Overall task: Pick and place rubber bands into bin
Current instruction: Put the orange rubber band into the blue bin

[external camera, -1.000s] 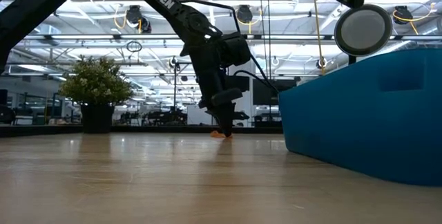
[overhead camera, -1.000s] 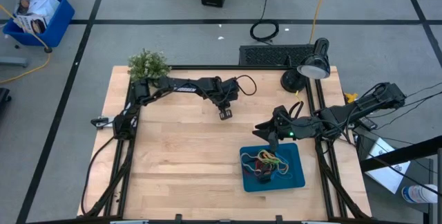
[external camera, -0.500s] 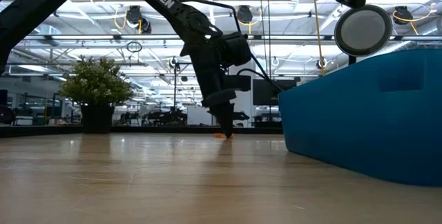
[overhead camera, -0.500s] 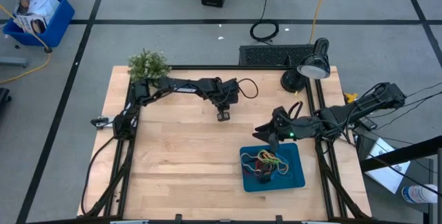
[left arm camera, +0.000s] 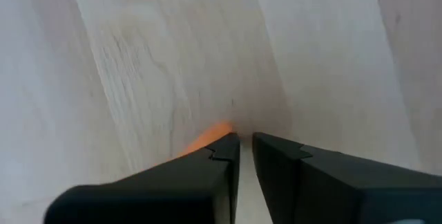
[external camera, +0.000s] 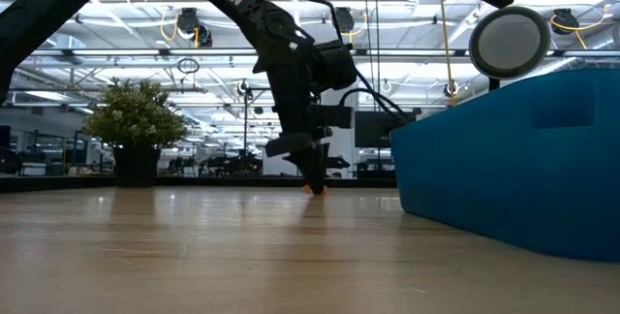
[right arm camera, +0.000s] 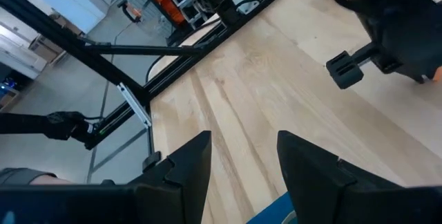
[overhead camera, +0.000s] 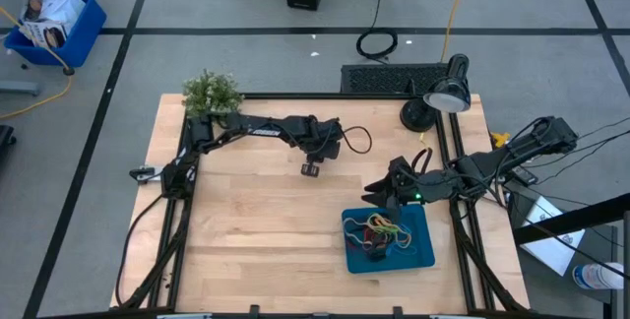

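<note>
My left gripper [overhead camera: 311, 169] is low over the middle of the wooden table, its fingers pointing down and slightly open beside an orange rubber band [left arm camera: 207, 139], which also shows at the fingertips in the low view [external camera: 312, 189]. The teal bin [overhead camera: 425, 252] sits at the near right and holds a tangle of rubber bands [overhead camera: 382, 232]; its wall fills the right of the low view [external camera: 504, 169]. My right gripper [overhead camera: 379, 189] is open and empty, just beyond the bin's far left corner, and its fingers stand apart in its wrist view [right arm camera: 242, 162]. My left gripper has the orange band at its fingertips [left arm camera: 222, 144], coming from above and pointing down. Only a short orange stretch [left arm camera: 204, 140] shows beside one finger; the fingers hide the rest. The band is at table level.
A potted plant [overhead camera: 210, 91] stands at the far left corner and a desk lamp [overhead camera: 445, 93] at the far right. Black frame rails run along both table sides. Bare wood lies between my left gripper and the bin.
My left gripper has moved a little toward the table's near and left edges, staying low at the table top, and its wrist has turned slightly. The orange band has stayed at its fingertips.
</note>
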Tool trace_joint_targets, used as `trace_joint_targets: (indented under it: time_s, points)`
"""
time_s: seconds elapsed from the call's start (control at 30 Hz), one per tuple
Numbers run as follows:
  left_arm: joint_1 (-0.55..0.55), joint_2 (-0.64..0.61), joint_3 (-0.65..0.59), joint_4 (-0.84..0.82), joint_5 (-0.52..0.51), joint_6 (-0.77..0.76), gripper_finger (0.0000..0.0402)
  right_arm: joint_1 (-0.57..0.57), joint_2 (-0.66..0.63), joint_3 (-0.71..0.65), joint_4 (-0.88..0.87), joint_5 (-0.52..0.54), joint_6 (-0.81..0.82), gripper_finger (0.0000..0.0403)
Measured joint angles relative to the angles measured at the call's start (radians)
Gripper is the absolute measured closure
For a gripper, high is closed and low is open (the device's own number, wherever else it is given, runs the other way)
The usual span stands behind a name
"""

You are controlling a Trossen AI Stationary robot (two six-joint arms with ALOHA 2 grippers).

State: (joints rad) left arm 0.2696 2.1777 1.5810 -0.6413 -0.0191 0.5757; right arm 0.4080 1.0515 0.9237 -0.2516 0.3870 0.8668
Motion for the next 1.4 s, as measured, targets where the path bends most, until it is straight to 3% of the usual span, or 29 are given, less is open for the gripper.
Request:
trace_joint_targets:
  time_s: [0.37,0.67,0.87,1.1,1.4]
  points:
    - [-0.044,0.0,-0.001,0.15,-0.171,0.127,0.0284,0.0,0.0,0.0,-0.013,0.0,-0.053,0.0242]
    - [-0.026,0.0,-0.001,0.044,-0.166,0.13,0.0266,0.0,0.0,0.0,-0.014,-0.003,-0.084,0.0241]
    - [0.002,0.001,-0.001,0.066,-0.149,0.121,0.0266,0.0,0.0,0.0,-0.014,-0.004,-0.099,0.0243]
    - [0.036,0.012,0.002,0.076,-0.021,0.114,0.0266,0.0,0.0,0.0,-0.014,-0.028,-0.096,0.0242]
    - [0.025,0.013,0.002,0.067,-0.038,0.12,0.0266,0.0,0.0,0.0,-0.013,-0.028,-0.095,0.0241]
